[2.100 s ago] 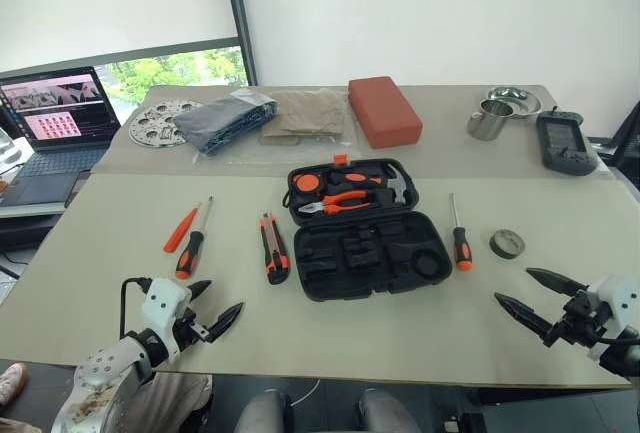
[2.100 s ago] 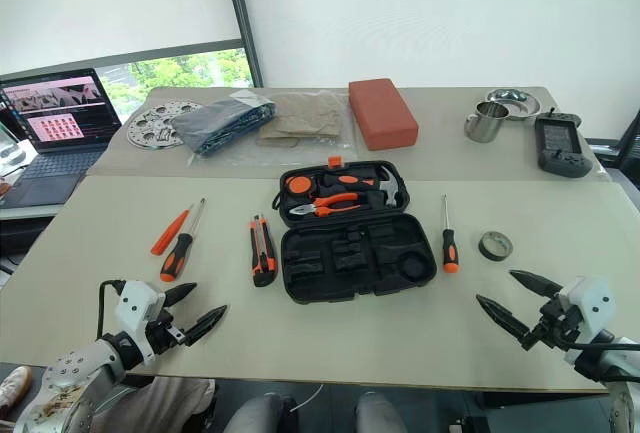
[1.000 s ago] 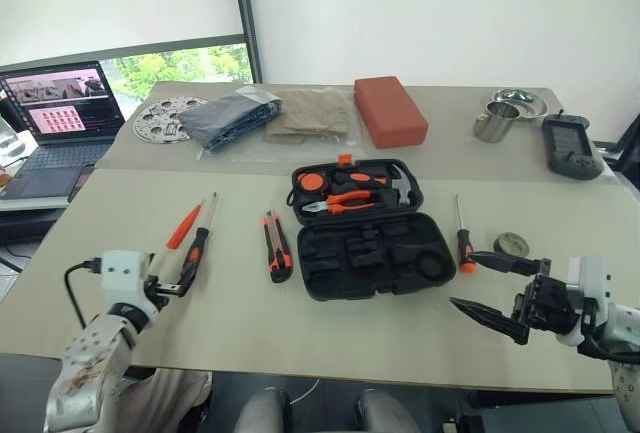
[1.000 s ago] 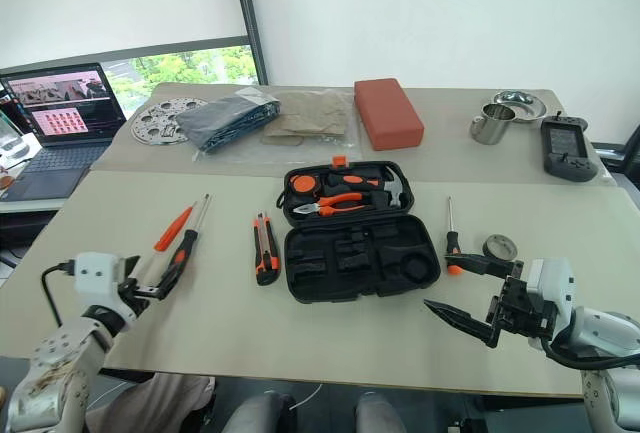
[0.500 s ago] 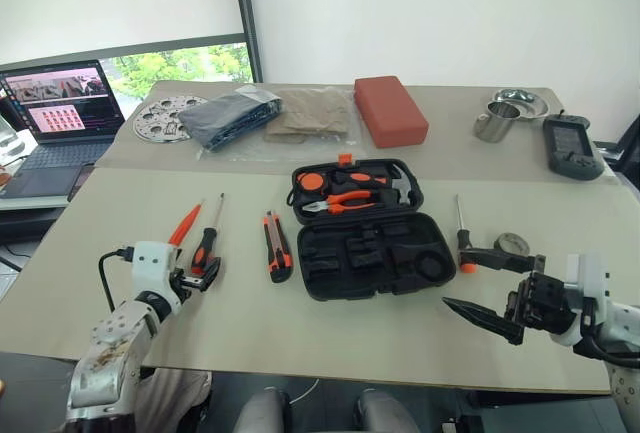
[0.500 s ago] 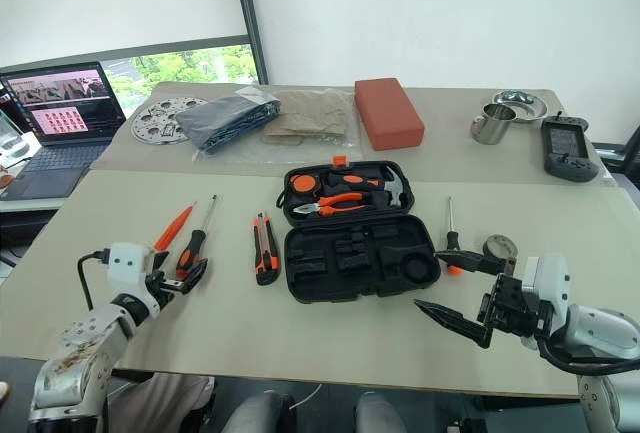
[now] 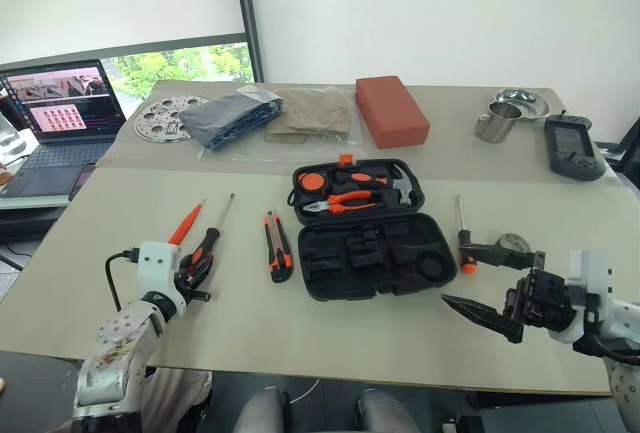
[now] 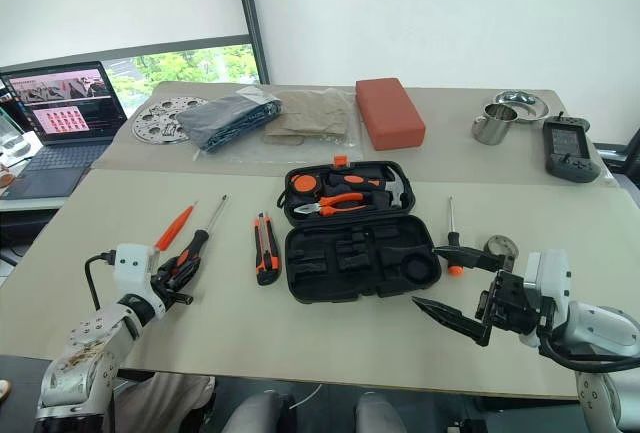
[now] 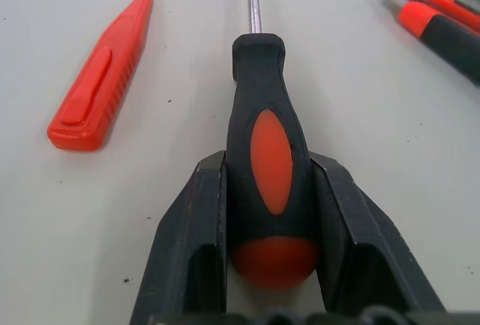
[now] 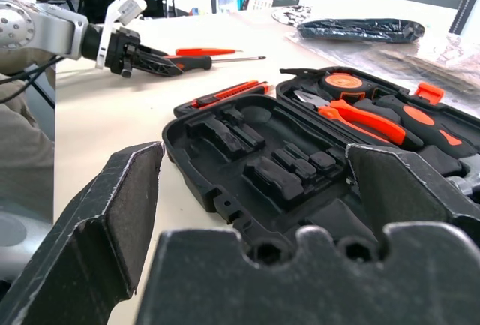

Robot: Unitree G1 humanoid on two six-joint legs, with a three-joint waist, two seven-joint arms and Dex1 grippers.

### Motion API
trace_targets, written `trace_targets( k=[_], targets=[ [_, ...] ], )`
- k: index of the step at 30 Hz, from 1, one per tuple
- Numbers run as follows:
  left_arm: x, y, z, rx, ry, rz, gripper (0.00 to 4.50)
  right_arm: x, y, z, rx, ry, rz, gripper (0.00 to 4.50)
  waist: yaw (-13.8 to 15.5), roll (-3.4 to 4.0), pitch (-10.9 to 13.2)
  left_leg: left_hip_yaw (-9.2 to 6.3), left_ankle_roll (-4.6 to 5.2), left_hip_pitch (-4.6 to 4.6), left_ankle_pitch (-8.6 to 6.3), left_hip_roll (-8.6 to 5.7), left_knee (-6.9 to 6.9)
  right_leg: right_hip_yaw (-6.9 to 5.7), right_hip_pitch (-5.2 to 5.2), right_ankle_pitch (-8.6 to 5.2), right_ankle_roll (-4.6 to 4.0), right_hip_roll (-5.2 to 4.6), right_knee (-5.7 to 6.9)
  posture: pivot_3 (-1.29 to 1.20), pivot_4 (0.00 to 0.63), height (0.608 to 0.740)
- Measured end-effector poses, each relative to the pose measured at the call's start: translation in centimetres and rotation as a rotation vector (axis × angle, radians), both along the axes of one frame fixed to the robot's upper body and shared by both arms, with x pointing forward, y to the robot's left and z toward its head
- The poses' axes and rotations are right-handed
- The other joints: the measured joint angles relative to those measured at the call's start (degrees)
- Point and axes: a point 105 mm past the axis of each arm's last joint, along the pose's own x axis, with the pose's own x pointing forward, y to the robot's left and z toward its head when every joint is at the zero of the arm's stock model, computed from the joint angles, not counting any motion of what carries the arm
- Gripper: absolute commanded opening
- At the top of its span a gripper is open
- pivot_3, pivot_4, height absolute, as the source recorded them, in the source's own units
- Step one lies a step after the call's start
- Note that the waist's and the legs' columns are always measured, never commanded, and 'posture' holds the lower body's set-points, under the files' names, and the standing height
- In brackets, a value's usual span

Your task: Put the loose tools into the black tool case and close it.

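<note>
**Black tool case lies open mid-table, left gripper clamped on a screwdriver**

Black moulded-plastic tool case (image 7: 365,228) sits open near the middle of the long beige table (image 7: 300,323), its far half holding orange-handled pliers and a hammer, its near half showing bare shaped slots. White walls close the room behind, with a window (image 7: 180,63) at the far left and an open laptop (image 7: 55,113) on a side desk below it. Along the table's far edge lie a folded dark cloth in plastic (image 7: 232,118), a red rectangular block (image 7: 392,110), a steel cup (image 7: 495,121) and a dark grey handheld device (image 7: 577,149).

Left of the case rests the orange-and-black utility knife (image 7: 277,246). Further left, the left gripper (image 9: 271,212) has its two black fingers pressed against the sides of the black-and-orange screwdriver (image 9: 264,137), which is held just above the table beside a slim all-orange screwdriver (image 9: 101,77).

Right of the case lies another black-and-orange screwdriver (image 7: 461,235), with the small grey round roll (image 7: 512,245) just beyond. The right gripper (image 7: 495,288) hovers near them, jaws spread wide and holding nothing.
</note>
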Motion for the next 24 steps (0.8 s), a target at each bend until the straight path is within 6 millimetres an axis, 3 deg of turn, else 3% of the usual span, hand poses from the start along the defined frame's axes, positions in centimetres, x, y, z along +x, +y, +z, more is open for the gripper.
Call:
trace_targets(
  k=[5, 9, 11, 15, 19, 24],
  targets=[
    [0.9, -1.0, 4.4, 0.046, -0.126, -0.228, 0.97, -0.4, -1.1, -0.1, 0.0, 0.011, -0.037, 4.5, 0.16, 0.03, -0.02, 0.06, 0.0, 0.0, 0.0, -0.01, 0.02, -0.08, 0.0, 0.0, -0.01, 0.02, 0.0, 0.0, 0.15, 0.727],
    [1.5, -4.4, 8.1, 0.254, -0.243, -0.588, 0.97, -0.7, -2.4, -0.3, 0.009, 0.029, -0.077, 4.5, 0.25, 0.07, -0.04, 0.24, 0.0, -0.01, 0.0, -0.1, -0.01, -0.04, 0.02, -0.01, 0.0, -0.05, -0.09, 0.0, 0.15, 0.727],
    [1.9, -5.8, 8.2, 0.282, -0.254, -0.683, 0.97, -0.8, -2.7, -0.4, 0.01, 0.037, -0.084, 4.5, 0.38, 0.07, -0.04, 0.27, 0.0, -0.02, 0.0, -0.11, 0.02, -0.07, 0.03, -0.01, 0.01, -0.05, -0.07, 0.0, 0.15, 0.727],
    [4.7, -10.6, 8.7, 0.415, -0.291, -0.943, 0.97, -0.8, -3.4, -0.3, 0.011, 0.029, -0.114, 4.5, 0.59, 0.05, -0.03, 0.24, 0.01, -0.13, 0.01, -0.21, 0.16, -0.18, 0.01, 0.0, 0.0, 0.12, -0.05, 0.0, 0.15, 0.727],
    [6.4, -14.3, 9.1, 0.488, -0.301, -1.089, 0.97, -1.1, -3.9, -0.3, 0.021, 0.021, -0.143, 4.5, 0.12, 0.04, -0.02, 0.21, 0.05, -0.25, -0.01, -0.28, 0.12, -0.13, -0.03, -0.02, 0.03, 0.16, -0.1, 0.0, 0.15, 0.727],
    [6.6, -17.0, 8.0, 0.456, -0.223, -1.188, 0.97, -1.8, -5.4, -0.1, 0.053, -0.002, -0.259, 4.5, -0.07, 0.11, -0.01, 0.14, 0.06, -0.27, -0.02, -0.25, 0.07, -0.07, -0.06, -0.05, 0.05, 0.23, -0.06, 0.0, 0.15, 0.727]
  ],
)
